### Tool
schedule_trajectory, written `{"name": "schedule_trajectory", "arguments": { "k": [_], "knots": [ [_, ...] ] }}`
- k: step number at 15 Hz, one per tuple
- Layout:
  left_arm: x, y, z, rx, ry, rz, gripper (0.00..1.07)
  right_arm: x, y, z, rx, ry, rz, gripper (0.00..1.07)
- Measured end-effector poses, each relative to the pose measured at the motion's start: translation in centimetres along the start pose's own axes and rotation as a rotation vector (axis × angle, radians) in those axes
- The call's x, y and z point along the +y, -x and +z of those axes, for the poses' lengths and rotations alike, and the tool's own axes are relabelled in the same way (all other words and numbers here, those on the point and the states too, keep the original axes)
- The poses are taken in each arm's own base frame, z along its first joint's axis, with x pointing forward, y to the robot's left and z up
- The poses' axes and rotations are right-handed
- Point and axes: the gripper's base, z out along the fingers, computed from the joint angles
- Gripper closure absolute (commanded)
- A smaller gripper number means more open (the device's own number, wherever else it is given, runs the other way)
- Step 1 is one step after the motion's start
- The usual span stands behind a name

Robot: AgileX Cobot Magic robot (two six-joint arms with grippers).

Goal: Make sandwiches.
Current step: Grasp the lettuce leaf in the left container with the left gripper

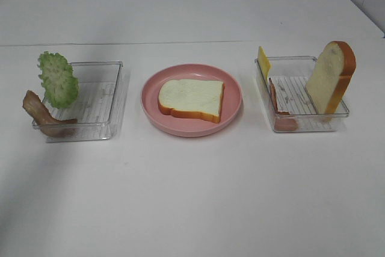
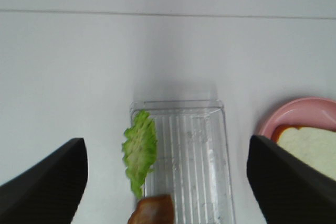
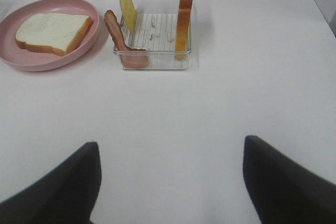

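No assembled sandwiches show, only separate parts. One white bread slice (image 1: 191, 99) (image 2: 310, 148) (image 3: 50, 31) lies flat on the pink plate (image 1: 148, 103) (image 3: 31, 62). Green lettuce (image 1: 58, 79) (image 2: 140, 148) and a brown bacon strip (image 1: 39, 112) (image 2: 152, 211) lean on the left clear tray (image 1: 102, 88) (image 2: 194, 156). The right clear tray (image 1: 295, 94) (image 3: 155, 30) holds yellow cheese (image 1: 263, 62) (image 3: 127, 9), a pinkish ham strip (image 1: 277, 103) (image 3: 118, 38) and an upright bread slice (image 1: 331, 76) (image 3: 185, 14). My left gripper (image 2: 167, 145) is open, short of the left tray. My right gripper (image 3: 170, 142) is open, well back from the right tray.
Both arms are outside the exterior high view. The white table (image 1: 192, 197) stretches bare in front of the trays and plate. A seam line (image 1: 180, 43) crosses the table behind them.
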Motion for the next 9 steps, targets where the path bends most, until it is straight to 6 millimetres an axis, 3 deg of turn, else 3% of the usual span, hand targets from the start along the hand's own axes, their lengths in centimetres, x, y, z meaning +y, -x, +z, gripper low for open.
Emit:
{"name": "schedule_trajectory", "arguments": {
  "k": [4,7,8,9],
  "knots": [
    [2.5,-2.2,2.5,0.128,0.054,-0.036,0.27,0.0,0.0,0.0,0.000,0.000,0.000,0.34],
    [3.0,-3.7,4.4,0.213,0.068,-0.026,0.28,0.0,0.0,0.0,0.000,0.000,0.000,0.34],
    [3.1,-4.0,5.4,0.241,0.072,-0.026,0.29,0.0,0.0,0.0,0.000,0.000,0.000,0.34],
    [3.4,-4.6,7.8,0.293,0.080,-0.028,0.30,0.0,0.0,0.0,0.000,0.000,0.000,0.34]
  ]
}}
